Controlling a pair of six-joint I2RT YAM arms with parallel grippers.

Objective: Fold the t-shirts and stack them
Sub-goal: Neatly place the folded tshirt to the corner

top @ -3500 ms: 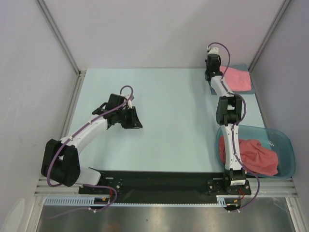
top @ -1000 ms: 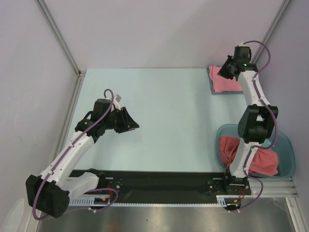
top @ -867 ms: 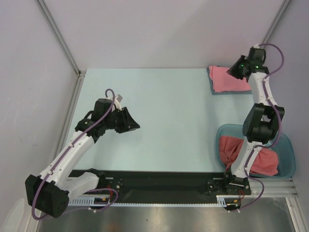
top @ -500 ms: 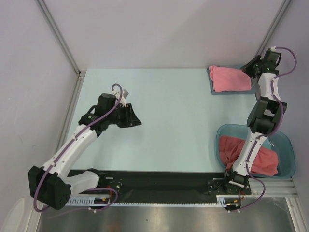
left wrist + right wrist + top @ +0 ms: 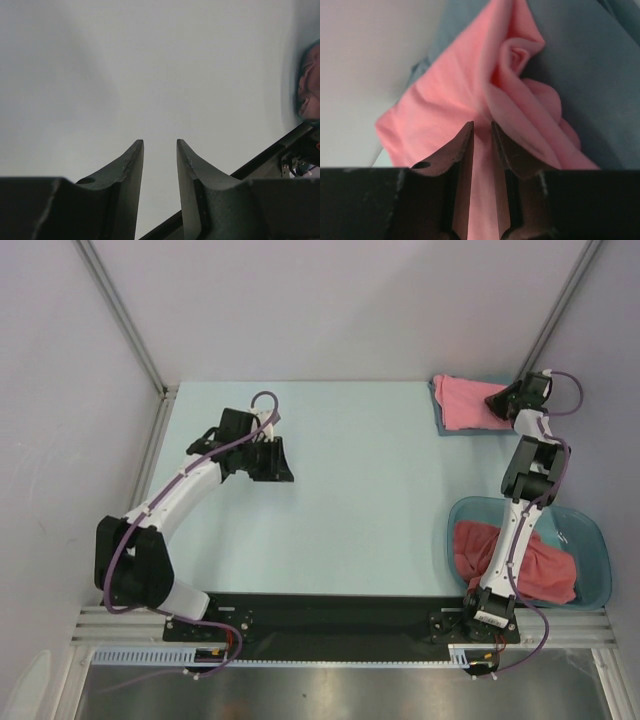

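The left arm reaches over the bare middle-left of the desk (image 5: 380, 490). From above, its left end effector (image 5: 278, 465) is only a dark shape. The left wrist camera (image 5: 159, 142) shows more: the two fingers stand a little apart with nothing between them, over plain desk surface (image 5: 150, 65). That camera also catches a black rail (image 5: 270, 155) low on the right and, blurred at the far right edge, the teal tub (image 5: 300, 60) with pink cloth (image 5: 306, 95) inside.

In the overhead view the tub (image 5: 600, 550) sits at the near right corner, beside the right arm's base, and holds loose, crumpled t-shirts (image 5: 545, 570). At the far right corner a folded t-shirt (image 5: 465, 402) lies on a grey-blue cloth (image 5: 470, 431). The right arm stretches out to that shirt's right edge, where the right end effector (image 5: 497, 400) hides the contact point.

The right wrist camera fills this in. The right end effector (image 5: 482, 124) has its fingers slightly parted, low over the folded t-shirt (image 5: 445, 115). Pink fabric shows through the narrow gap, and a loose rolled fold rises just beyond the tips. Whether the tips touch the fabric cannot be told. The grey-blue cloth (image 5: 590, 65) spreads out to the right of the shirt.
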